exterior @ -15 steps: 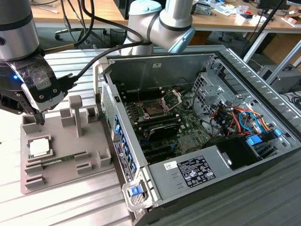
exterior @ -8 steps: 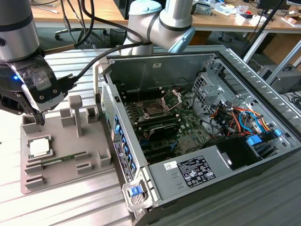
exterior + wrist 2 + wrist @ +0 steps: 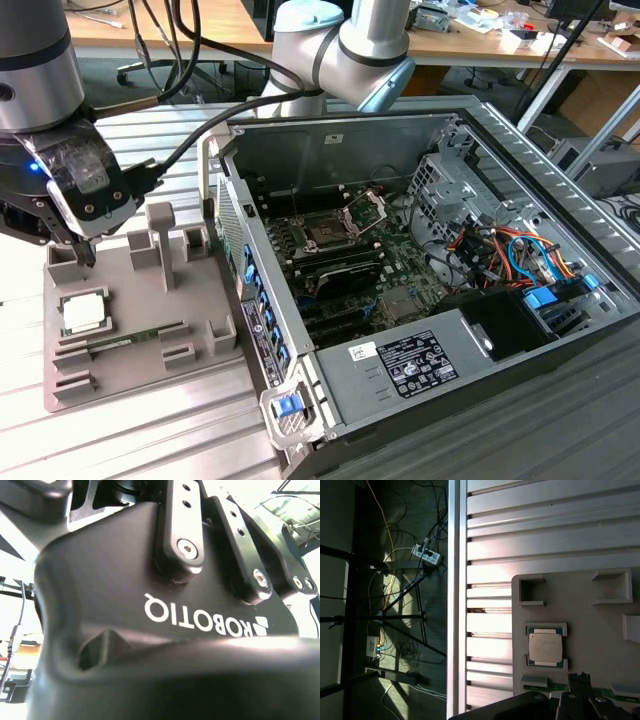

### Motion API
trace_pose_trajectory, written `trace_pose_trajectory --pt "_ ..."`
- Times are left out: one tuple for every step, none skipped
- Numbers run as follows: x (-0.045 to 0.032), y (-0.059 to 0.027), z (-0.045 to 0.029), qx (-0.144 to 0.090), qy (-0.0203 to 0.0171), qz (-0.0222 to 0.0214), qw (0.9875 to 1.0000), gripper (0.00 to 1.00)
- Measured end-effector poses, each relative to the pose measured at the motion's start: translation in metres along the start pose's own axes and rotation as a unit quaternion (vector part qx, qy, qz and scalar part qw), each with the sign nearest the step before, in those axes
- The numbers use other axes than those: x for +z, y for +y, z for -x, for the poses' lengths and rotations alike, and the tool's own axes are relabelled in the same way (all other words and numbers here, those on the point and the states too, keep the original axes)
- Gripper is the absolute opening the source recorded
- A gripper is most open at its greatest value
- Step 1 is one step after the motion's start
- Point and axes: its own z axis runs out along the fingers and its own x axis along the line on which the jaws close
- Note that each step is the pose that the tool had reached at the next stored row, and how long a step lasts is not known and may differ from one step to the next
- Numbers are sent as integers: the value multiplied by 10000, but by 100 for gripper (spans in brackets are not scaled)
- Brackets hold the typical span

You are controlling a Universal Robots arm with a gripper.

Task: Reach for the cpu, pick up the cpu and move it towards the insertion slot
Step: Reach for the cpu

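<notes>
Jaws hang from the arm (image 3: 35, 70) over the back edge of the grey tray (image 3: 150, 355), and you can tell that they are pressed together. Just below them, and apart from them, you see the cpu (image 3: 83, 313) lying flat in its square recess on the tray, silvery top up. In the first wrist view the cpu (image 3: 546, 646) sits framed by low grey blocks of the tray (image 3: 590, 625). Well away from the jaws, toward the exterior view's right, you find the insertion slot (image 3: 327, 232) on the green board inside the open computer case (image 3: 400, 140), its shiny metal frame lifted open. Tray and case both rest on the slatted metal table (image 3: 150, 440).
</notes>
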Motion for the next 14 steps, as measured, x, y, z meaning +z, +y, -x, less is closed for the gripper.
trace_pose_trajectory --pt "2 0 0 0 0 0 10000 10" --pt "3 0 0 0 0 0 10000 10" --pt "38 -1 0 0 0 0 10000 10" --pt "74 -3 0 0 0 1 10000 10" --pt "74 -3 0 0 0 0 10000 10" --pt "76 -3 0 0 0 0 10000 10" --pt "79 -3 0 0 0 1 10000 10" --pt "80 -3 0 0 0 0 10000 10" --pt "82 -3 0 0 0 0 10000 10" --pt "83 -3 0 0 0 0 10000 10" --pt "86 -3 0 0 0 0 10000 10" --pt "88 -3 0 0 0 0 10000 10" --pt "101 -4 0 0 0 0 10000 10" --pt "117 -4 0 0 0 0 10000 10"
